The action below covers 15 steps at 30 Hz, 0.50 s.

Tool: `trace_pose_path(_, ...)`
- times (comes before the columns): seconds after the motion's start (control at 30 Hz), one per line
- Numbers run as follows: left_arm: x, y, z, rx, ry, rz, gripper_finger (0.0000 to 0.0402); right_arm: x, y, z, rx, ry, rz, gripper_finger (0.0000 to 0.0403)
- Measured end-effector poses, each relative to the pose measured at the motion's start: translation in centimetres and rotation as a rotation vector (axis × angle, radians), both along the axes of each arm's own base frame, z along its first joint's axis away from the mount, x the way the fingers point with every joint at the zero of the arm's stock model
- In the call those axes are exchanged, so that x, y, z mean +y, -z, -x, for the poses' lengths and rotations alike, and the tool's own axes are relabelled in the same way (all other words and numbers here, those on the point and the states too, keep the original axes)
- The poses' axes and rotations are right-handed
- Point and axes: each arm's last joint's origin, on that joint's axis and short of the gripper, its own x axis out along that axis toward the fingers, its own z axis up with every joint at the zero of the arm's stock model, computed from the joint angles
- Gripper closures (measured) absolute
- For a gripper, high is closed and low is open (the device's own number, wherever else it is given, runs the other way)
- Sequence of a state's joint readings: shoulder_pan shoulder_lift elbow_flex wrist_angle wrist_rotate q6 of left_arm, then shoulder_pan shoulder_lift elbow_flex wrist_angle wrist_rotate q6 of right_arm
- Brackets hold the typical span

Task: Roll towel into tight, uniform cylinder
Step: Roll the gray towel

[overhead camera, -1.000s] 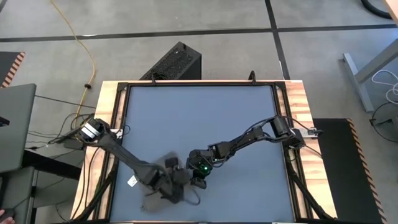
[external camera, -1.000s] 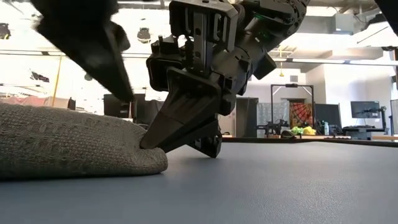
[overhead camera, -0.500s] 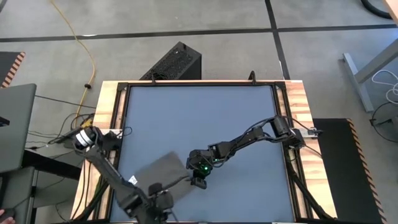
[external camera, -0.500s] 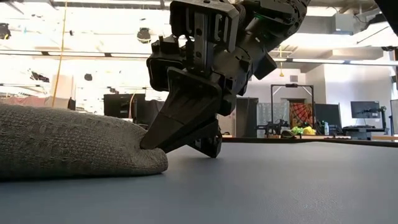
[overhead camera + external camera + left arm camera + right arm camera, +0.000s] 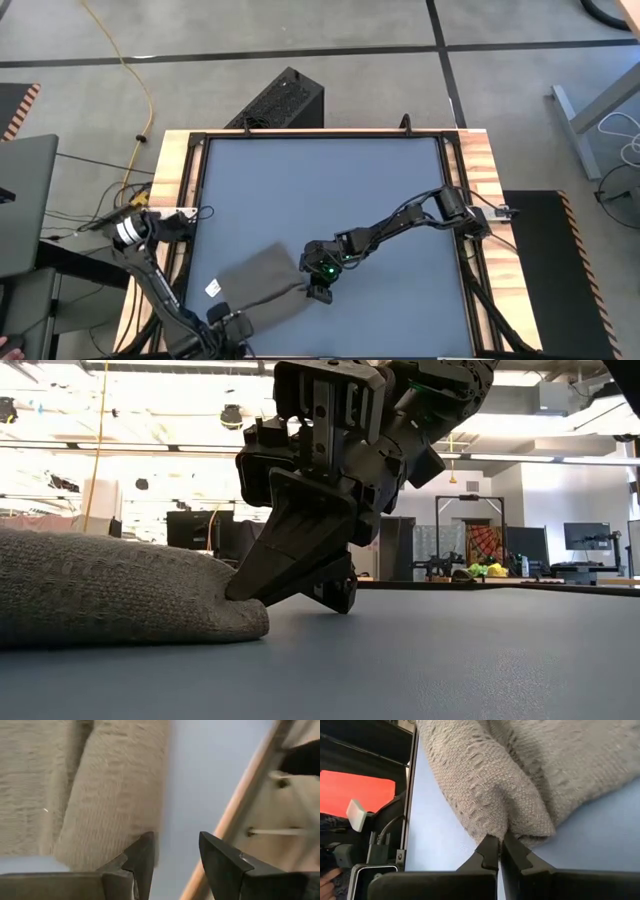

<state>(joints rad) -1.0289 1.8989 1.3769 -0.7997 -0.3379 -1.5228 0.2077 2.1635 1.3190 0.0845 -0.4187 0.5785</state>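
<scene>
1. Towel (image 5: 262, 285) lying folded on the blue-grey table (image 5: 330, 190), lower left of centre in the high view, small white tag (image 5: 213, 289) at its left edge.
2. Right gripper (image 5: 318, 292) down at the towel's right corner, fingers pressed together and pinching a fold of cloth, plain in the right wrist view (image 5: 498, 851).
3. Left gripper (image 5: 228, 325) at the bottom edge of the high view, just beside the towel's lower left corner, fingers (image 5: 142, 857) apart and holding nothing.
4. Wooden table rim (image 5: 240, 805) close alongside the left gripper.
</scene>
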Motion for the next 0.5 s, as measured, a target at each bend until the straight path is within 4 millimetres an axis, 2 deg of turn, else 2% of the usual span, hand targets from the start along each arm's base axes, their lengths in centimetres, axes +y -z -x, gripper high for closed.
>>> trace_pose_path(0.23,0.1,1.9,-0.4,0.012,0.064,-0.128,0.0256,0.4,0.0,0.1,0.003,-0.003,0.000,0.0382)
trace_pose_path(0.4,0.2,4.7,-0.6,0.117,0.079,-0.198,0.0256,0.4,0.0,0.1,0.002,-0.001,-0.002,0.0382)
trace_pose_path(0.5,0.2,5.6,-0.7,0.156,0.067,-0.214,0.0256,0.4,0.0,0.1,0.005,0.001,-0.005,0.0382)
